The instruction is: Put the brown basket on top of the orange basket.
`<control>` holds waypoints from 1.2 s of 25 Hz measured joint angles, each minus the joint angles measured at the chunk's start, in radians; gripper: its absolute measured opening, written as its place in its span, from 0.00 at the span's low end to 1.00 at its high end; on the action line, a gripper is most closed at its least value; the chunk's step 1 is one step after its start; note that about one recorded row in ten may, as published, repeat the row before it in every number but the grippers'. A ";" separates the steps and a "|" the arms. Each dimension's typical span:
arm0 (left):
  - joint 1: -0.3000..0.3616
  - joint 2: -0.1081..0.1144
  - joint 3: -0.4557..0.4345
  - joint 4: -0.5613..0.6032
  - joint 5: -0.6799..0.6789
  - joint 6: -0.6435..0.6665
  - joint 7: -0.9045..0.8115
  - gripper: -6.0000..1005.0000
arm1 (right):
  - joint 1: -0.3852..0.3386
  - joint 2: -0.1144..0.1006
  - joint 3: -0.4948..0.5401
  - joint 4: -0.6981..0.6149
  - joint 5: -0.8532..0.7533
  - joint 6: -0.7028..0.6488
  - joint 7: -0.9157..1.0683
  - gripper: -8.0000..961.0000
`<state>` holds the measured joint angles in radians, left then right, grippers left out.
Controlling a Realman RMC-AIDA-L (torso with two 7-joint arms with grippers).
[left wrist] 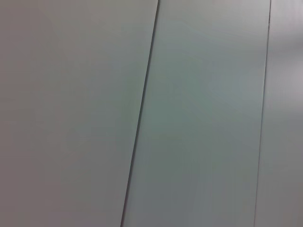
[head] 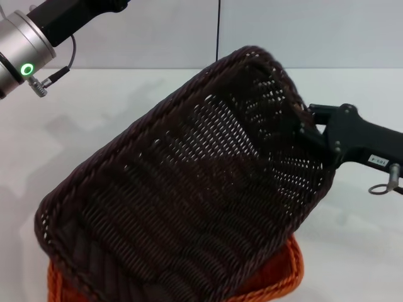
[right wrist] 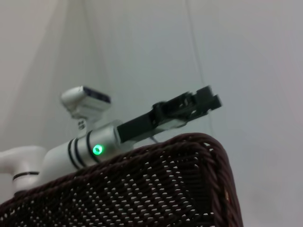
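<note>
Lowering the brown basket (head: 189,189) squarely is what this step seems to call for: it hangs tilted in the air, its near low corner over the orange basket (head: 277,283), its far end lifted high. Only a strip of orange rim shows under it along the bottom of the head view, resting on the white desk (head: 352,239).

The right end effector (head: 310,126) clamps the brown basket's far right rim, one finger apparently inside the weave and the other outside. To do this well, I judge that it should bring the raised end down until both rims lie parallel, line up the long sides, and let go only once the basket rests on the other one. A one-sided grip on a wide basket may let it swing or twist, so a slow descent looks wise.

The left end effector (right wrist: 189,106) is raised well away beyond the basket, seen from the right wrist; whether its fingers are open or closed I cannot tell. The left wrist view shows only a plain wall panel (left wrist: 203,113).

Most of the orange basket is hidden, so the true alignment is hard to judge.
</note>
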<state>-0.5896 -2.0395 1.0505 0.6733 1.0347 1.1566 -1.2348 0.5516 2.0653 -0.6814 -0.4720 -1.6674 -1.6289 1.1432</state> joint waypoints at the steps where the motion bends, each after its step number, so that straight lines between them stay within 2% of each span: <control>1: 0.000 0.000 -0.001 0.000 0.000 0.000 0.000 0.74 | 0.002 -0.001 -0.016 -0.005 -0.003 0.002 0.005 0.20; 4: -0.001 -0.001 -0.002 0.000 -0.001 -0.001 0.000 0.74 | 0.002 -0.001 -0.028 -0.011 -0.004 0.004 0.009 0.20; 10: -0.001 -0.001 -0.003 -0.001 -0.001 -0.010 0.001 0.74 | 0.002 -0.002 -0.023 -0.014 -0.003 0.006 0.018 0.40; 16: 0.005 -0.002 -0.007 -0.002 -0.001 -0.011 0.001 0.74 | 0.003 -0.004 -0.023 -0.016 -0.001 0.007 0.018 0.55; 20: 0.007 -0.004 -0.007 -0.002 -0.001 -0.011 0.001 0.74 | 0.004 -0.006 -0.021 -0.016 0.003 0.006 0.018 0.55; 25: 0.009 -0.006 -0.008 -0.002 -0.001 -0.011 0.002 0.74 | -0.001 -0.007 0.069 -0.016 0.006 -0.016 0.012 0.55; 26: 0.010 -0.006 -0.008 -0.001 -0.001 -0.011 0.004 0.74 | -0.006 -0.011 0.141 -0.020 0.007 -0.038 0.010 0.55; 27: 0.012 -0.008 -0.009 -0.002 -0.004 -0.010 0.009 0.74 | -0.006 -0.011 0.141 -0.020 0.007 -0.038 0.010 0.55; 30: 0.018 -0.013 -0.019 -0.001 -0.009 -0.005 0.023 0.74 | -0.015 -0.017 0.249 -0.043 0.011 -0.068 0.005 0.55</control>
<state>-0.5714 -2.0521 1.0312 0.6723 1.0261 1.1518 -1.2113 0.5361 2.0486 -0.4327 -0.5149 -1.6565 -1.6969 1.1484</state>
